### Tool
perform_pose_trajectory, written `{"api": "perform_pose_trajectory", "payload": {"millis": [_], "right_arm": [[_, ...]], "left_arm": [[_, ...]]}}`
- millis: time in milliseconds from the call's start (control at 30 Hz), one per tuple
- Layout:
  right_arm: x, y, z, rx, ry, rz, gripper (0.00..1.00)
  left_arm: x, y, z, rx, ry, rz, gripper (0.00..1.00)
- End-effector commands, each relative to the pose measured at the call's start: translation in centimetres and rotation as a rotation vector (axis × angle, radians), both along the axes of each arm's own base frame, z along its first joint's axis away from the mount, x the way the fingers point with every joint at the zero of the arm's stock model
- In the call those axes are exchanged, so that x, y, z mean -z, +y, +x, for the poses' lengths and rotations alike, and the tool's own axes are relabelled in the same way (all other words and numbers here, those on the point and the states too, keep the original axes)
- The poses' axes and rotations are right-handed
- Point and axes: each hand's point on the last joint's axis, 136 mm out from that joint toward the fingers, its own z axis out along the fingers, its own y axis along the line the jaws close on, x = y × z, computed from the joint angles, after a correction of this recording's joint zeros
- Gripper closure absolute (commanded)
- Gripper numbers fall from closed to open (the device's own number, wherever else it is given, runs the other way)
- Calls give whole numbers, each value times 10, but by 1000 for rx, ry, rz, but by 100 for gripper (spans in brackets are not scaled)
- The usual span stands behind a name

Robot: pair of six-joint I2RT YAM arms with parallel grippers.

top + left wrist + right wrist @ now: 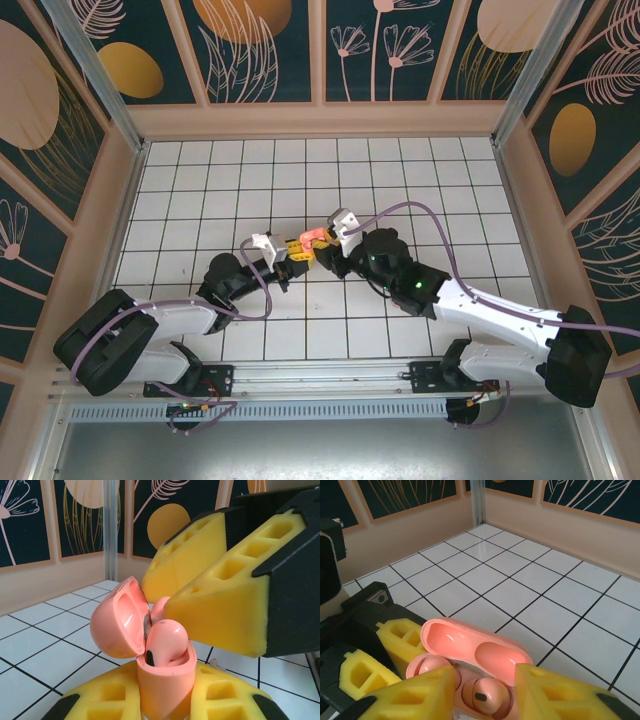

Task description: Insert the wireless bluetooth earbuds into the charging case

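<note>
The coral charging case (167, 685) stands upright with its lid (117, 620) swung open, and my left gripper (167, 702) is shut on its lower body between yellow pads (100, 697). One earbud (167, 642) sits in a slot at the case mouth. From the right wrist, that earbud (485, 695) shows a dark spot, and a second earbud (426, 664) lies in the neighbouring slot, half hidden by a finger. My right gripper (487, 702) hovers just over the case, open, its fingers (565, 692) either side of the seated earbud. From above, both grippers meet at the case (312, 236).
White tiled floor (400, 180) stretches behind and to both sides of the grippers. Beige walls with dark floral panels (330, 120) and metal corner posts (479, 502) enclose it. The left gripper's yellow pads (400, 635) sit close to my right fingers.
</note>
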Motion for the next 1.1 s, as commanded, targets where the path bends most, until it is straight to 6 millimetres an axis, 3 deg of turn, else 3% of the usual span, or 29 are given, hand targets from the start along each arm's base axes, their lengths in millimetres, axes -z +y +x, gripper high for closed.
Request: {"api": "perform_pose_trajectory", "payload": {"millis": [0,267,500,867,1067], "right_arm": [[-14,-1,-7,-26,-6,50,59],[-44,-12,-13,-95,28,194,49],[-48,-24,-6,-171,159,306,42],[-31,-3,-3,-332,380,306,36],[-39,5,-18,-458,382,329,38]], "left_arm": [[-15,-4,1,11,-34,-39,86],[-13,-4,-3,27,-41,-27,86],[-15,-7,-11,73,-56,-26,86],[-20,-10,-22,136,-79,-31,86],[-19,-9,-21,123,-75,-18,86]]}}
